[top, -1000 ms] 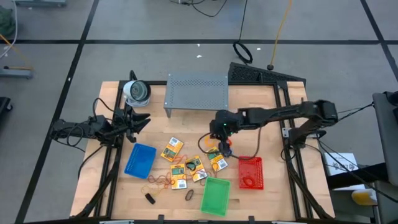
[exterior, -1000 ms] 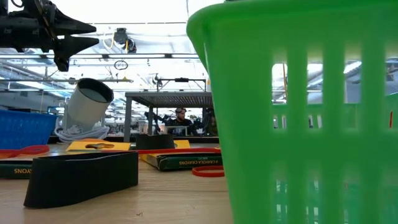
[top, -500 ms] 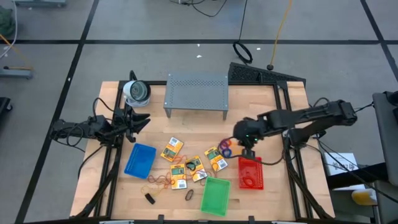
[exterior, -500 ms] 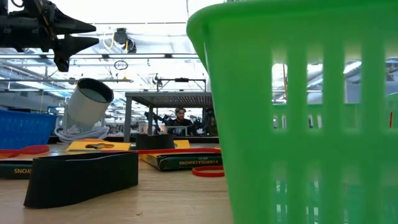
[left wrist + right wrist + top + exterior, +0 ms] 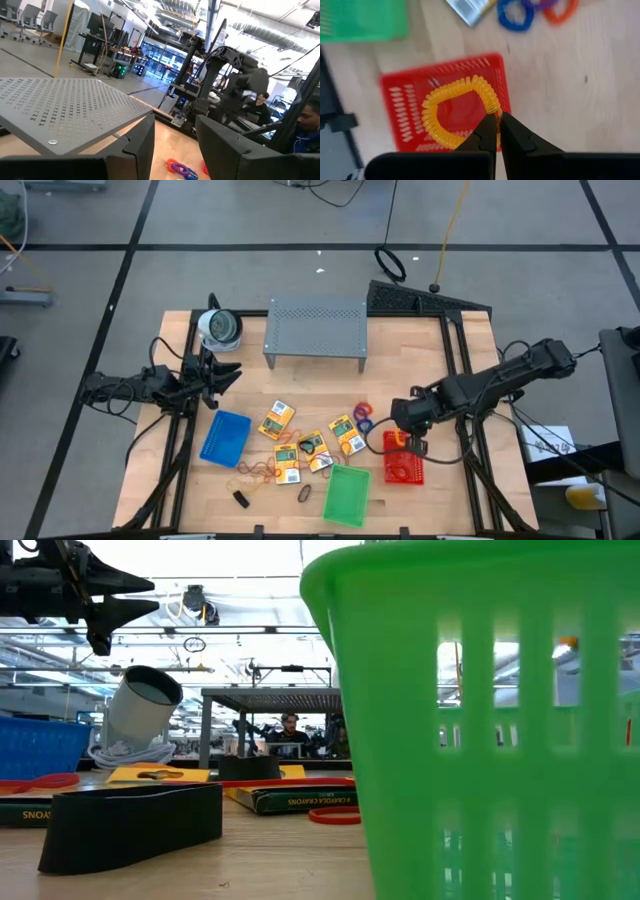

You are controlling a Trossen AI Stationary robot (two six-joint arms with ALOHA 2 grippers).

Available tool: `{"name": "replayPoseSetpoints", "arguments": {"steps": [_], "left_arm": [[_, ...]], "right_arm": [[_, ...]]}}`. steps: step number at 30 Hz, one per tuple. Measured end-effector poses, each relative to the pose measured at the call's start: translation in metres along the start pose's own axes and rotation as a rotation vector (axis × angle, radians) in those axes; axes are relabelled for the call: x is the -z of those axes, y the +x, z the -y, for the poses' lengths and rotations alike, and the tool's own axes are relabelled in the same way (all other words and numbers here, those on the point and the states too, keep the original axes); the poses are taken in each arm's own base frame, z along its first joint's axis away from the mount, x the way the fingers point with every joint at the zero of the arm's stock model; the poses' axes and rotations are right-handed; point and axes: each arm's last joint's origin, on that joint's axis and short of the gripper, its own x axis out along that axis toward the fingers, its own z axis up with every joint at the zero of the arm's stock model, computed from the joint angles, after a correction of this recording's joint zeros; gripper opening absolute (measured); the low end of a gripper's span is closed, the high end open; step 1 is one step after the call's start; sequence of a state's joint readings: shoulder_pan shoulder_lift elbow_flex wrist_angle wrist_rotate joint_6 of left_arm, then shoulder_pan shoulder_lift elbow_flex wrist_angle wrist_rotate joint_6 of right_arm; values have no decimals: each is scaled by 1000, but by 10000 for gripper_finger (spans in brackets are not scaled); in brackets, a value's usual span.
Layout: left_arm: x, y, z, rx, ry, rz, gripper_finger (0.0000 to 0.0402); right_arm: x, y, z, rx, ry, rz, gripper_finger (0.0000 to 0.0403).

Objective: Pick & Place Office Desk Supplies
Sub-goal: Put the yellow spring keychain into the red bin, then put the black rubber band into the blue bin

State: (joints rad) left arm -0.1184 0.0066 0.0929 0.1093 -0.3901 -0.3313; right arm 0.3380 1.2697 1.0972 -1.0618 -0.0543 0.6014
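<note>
At the left of the high view, the left claw (image 5: 222,372) hangs over the desk's (image 5: 420,360) left edge, its 2 fingers parted around nothing, just below the round white-grey object (image 5: 219,328). Right of that object, at the upper middle of the desk, stands the grey perforated shelf (image 5: 315,330).

Lower left of centre lies a blue basket (image 5: 225,437), with thin orange rubber bands (image 5: 256,470) and a small black clip (image 5: 241,499) below it. The crayon boxes (image 5: 277,420) lie scattered across the middle of the frame, 4 of them, near one another. Below them, a green basket (image 5: 346,494) sits at the desk's lower edge; in the low view it fills the right half of the picture.

Right of the boxes, a small cluster of blue, purple and orange loops (image 5: 362,418) lies on the bare wood. Further right is the red basket (image 5: 403,458), with some loops inside it. The right claw (image 5: 497,131) is above this basket's upper edge, fingers pressed together on a yellow coiled loop (image 5: 451,108), which hangs over the basket's inside.
</note>
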Motion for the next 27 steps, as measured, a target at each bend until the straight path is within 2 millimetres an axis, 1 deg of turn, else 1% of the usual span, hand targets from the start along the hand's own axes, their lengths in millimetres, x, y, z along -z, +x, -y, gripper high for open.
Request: {"name": "replayPoseSetpoints", "arguments": {"steps": [3, 6, 10, 13, 16, 20, 27], "left_arm": [[0, 0, 0, 0, 0, 0, 152], [0, 0, 0, 0, 0, 0, 152], [0, 0, 0, 0, 1, 0, 152], [0, 0, 0, 0, 1, 0, 152], [0, 0, 0, 0, 1, 0, 152], [0, 0, 0, 0, 3, 0, 152], [0, 0, 0, -1, 3, 0, 152]], "right_arm": [[10, 18, 4, 20, 55, -58, 0], [18, 35, 7, -15, 96, -106, 0], [23, 54, 6, -94, 110, -101, 0], [24, 63, 5, -144, 123, -73, 5], [26, 68, 4, -184, 149, -88, 21], [27, 70, 5, -181, 156, -91, 49], [25, 69, 4, -193, 90, -70, 86]]}}
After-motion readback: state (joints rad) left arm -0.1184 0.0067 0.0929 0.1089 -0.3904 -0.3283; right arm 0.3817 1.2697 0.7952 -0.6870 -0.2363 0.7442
